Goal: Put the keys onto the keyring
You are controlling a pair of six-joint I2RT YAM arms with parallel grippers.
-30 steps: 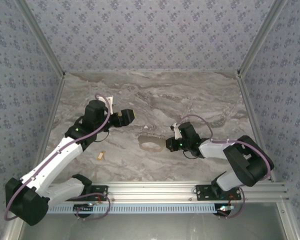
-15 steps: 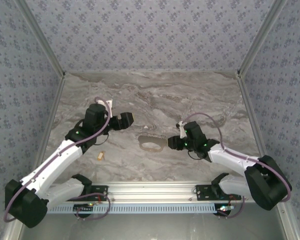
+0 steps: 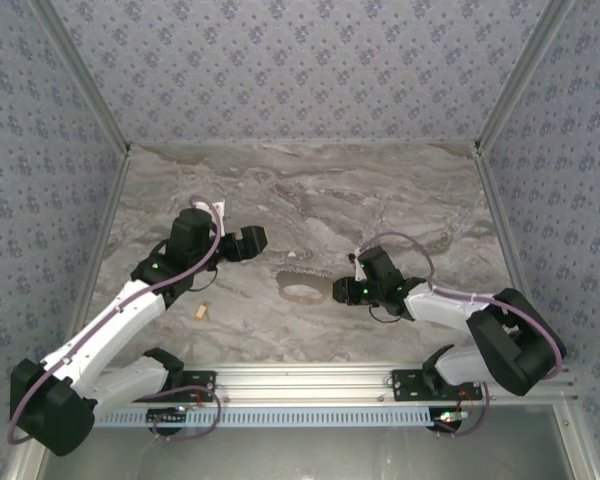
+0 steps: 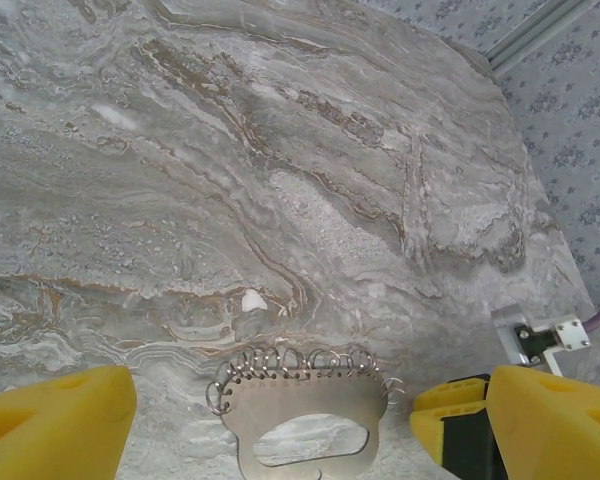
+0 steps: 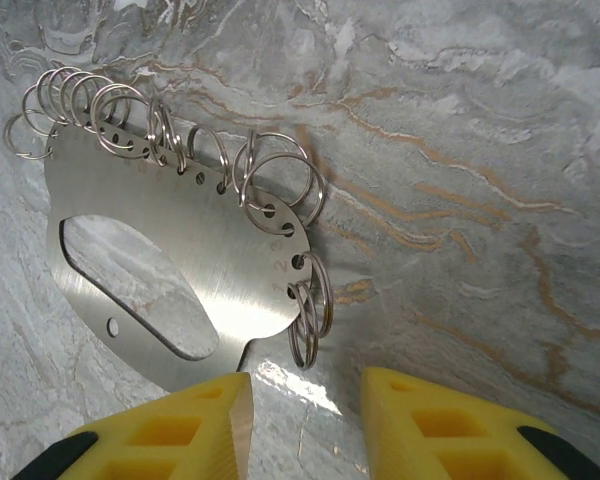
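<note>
Right gripper [image 5: 305,415] nearer keyring [image 5: 235,285], lengthwise left-right

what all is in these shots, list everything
keyring: one, dull grey metal plate with an oval hole, flat on the table centre
small rings: several, silver, threaded along the keyring's edge
key: one, brass-gold, on the table near-left of the keyring, apart from it
table: one, grey marble pattern
walls: three, blue-grey flower pattern, around the table
rail: one, silver, along the near edge
arms: two, white and black, left and right
left claw: one, yellow fingers, open, far-left of the keyring
right claw: one, yellow fingers, open and empty, just right of the keyring
</note>
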